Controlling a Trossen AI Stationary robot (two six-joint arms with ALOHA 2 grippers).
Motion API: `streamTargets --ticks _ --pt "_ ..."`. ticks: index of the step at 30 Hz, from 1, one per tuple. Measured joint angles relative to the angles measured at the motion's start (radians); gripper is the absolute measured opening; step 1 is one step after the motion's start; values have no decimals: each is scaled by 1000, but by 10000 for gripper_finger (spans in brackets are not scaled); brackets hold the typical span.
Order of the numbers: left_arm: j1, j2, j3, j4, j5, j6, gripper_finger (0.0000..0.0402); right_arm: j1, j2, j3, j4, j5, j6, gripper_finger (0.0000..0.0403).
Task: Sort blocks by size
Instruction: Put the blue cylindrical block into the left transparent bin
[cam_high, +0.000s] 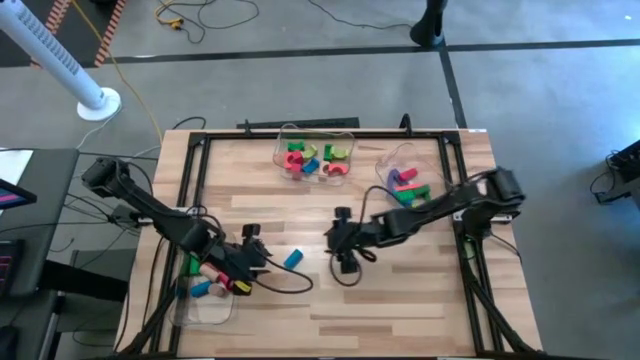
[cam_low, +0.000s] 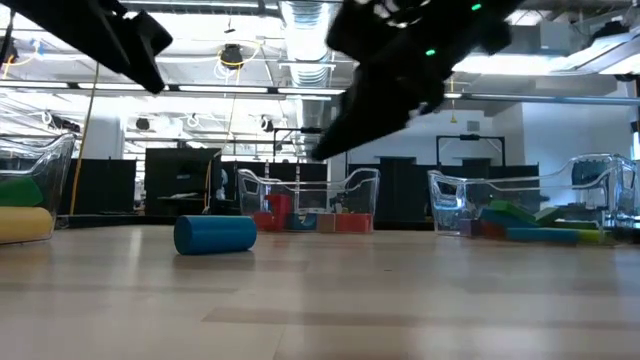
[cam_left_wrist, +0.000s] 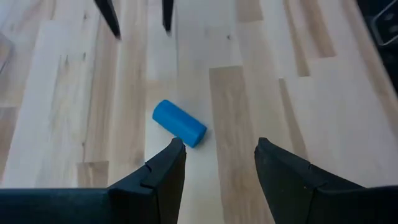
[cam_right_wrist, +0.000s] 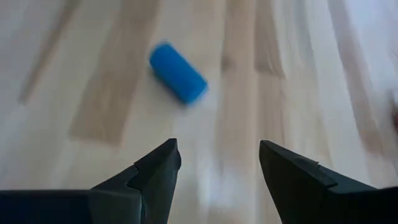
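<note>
A single blue cylinder block (cam_high: 292, 259) lies on its side on the wooden table, between my two grippers. My left gripper (cam_high: 258, 264) stands just to its left, open and clear of it; in the left wrist view the cylinder (cam_left_wrist: 179, 123) lies just ahead of the open fingers (cam_left_wrist: 217, 155). My right gripper (cam_high: 334, 240) hovers to its right, also open, with the cylinder (cam_right_wrist: 177, 73) well ahead of its fingers (cam_right_wrist: 217, 158). In the low view the cylinder (cam_low: 215, 234) rests on the tabletop, with both arms above it.
Three clear bins hold blocks: one at the far middle (cam_high: 315, 155) with red, green and blue pieces, one at the far right (cam_high: 405, 180) with purple and green ones, one at the near left (cam_high: 205, 288) with green, tan and blue ones. Bare wood lies near the front edge.
</note>
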Motion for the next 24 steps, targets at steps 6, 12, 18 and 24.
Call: streamTargets --ticks 6,12,18,24 --pt "-33 -7 0 -1 -12 -10 182 -25 146 105 53 -136 -80 255" --pt "-40 -3 0 -2 -20 -18 182 -41 241 197 48 -181 -124 255" --pt "-48 -3 0 -4 -20 -21 182 -60 262 233 58 -224 -161 255" --pt "-47 -3 0 -2 -23 -21 182 -77 264 232 70 -256 -165 255"
